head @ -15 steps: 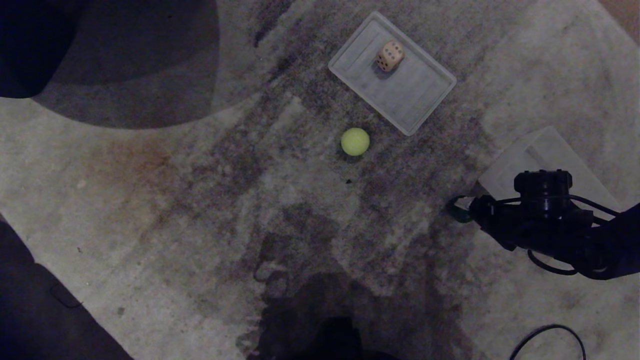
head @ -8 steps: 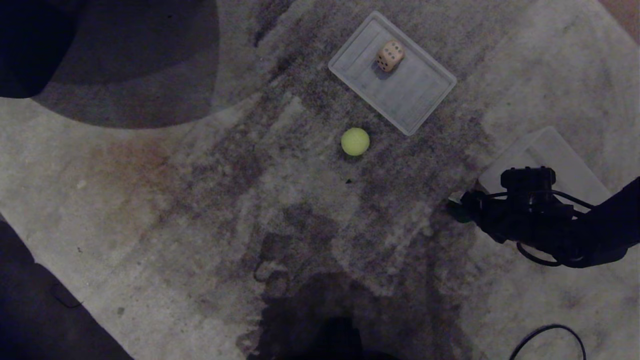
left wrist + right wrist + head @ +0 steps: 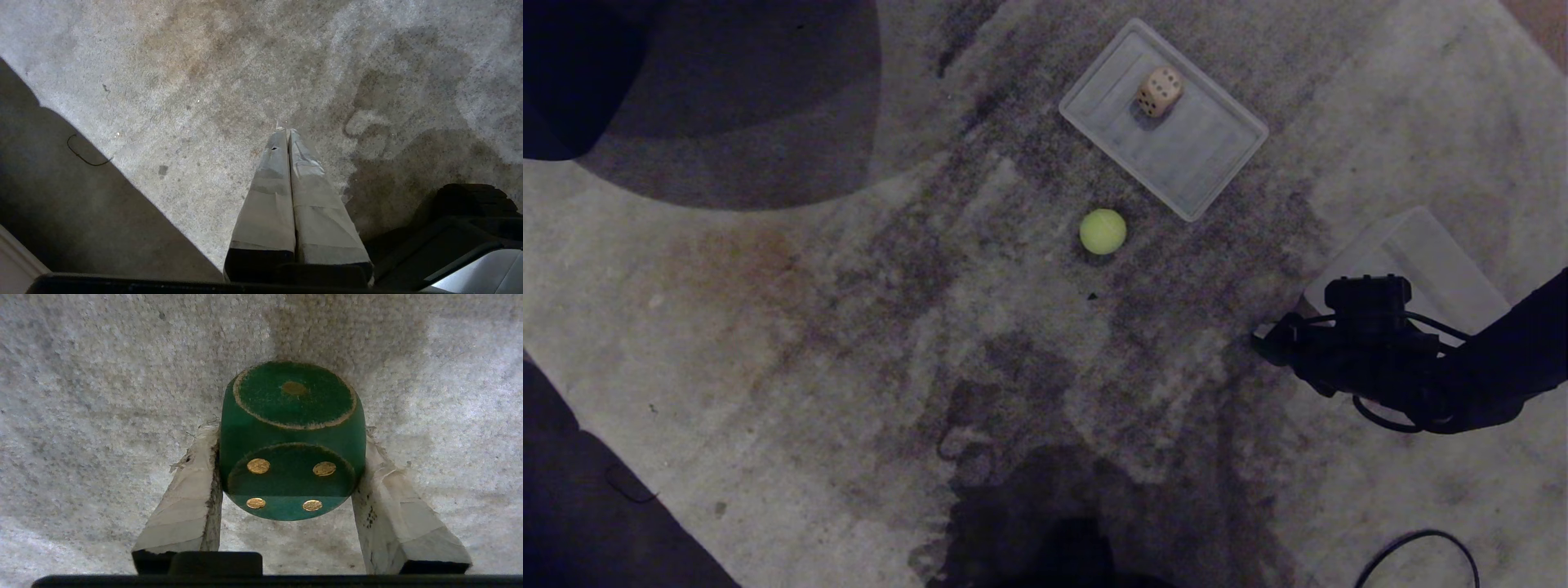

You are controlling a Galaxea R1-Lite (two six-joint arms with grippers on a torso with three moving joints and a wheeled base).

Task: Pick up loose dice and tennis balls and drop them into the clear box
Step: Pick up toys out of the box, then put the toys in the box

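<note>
In the right wrist view a dark green die point(image 3: 292, 457) with gold pips sits between my right gripper's point(image 3: 288, 435) taped fingers. They press on its two sides just above the carpet. In the head view that gripper point(image 3: 1270, 343) is at the left corner of the clear box point(image 3: 1429, 253), and its body hides most of the die. A yellow-green tennis ball point(image 3: 1103, 231) lies loose on the carpet in the middle. A tan die point(image 3: 1159, 90) rests on a flat ribbed clear panel point(image 3: 1209, 163) further back. My left gripper point(image 3: 286, 132) hangs shut and empty over bare carpet.
A black cable point(image 3: 1421, 555) loops on the carpet at the near right. A dark rounded shape point(image 3: 727, 98) covers the far left, and dark floor point(image 3: 588, 506) cuts in at the near left. My own base casts a shadow point(image 3: 1054, 531) front centre.
My right gripper has closed from wide open onto the green die. The arm has crept slightly further from me and to the left, and now covers most of the die in the head view.
</note>
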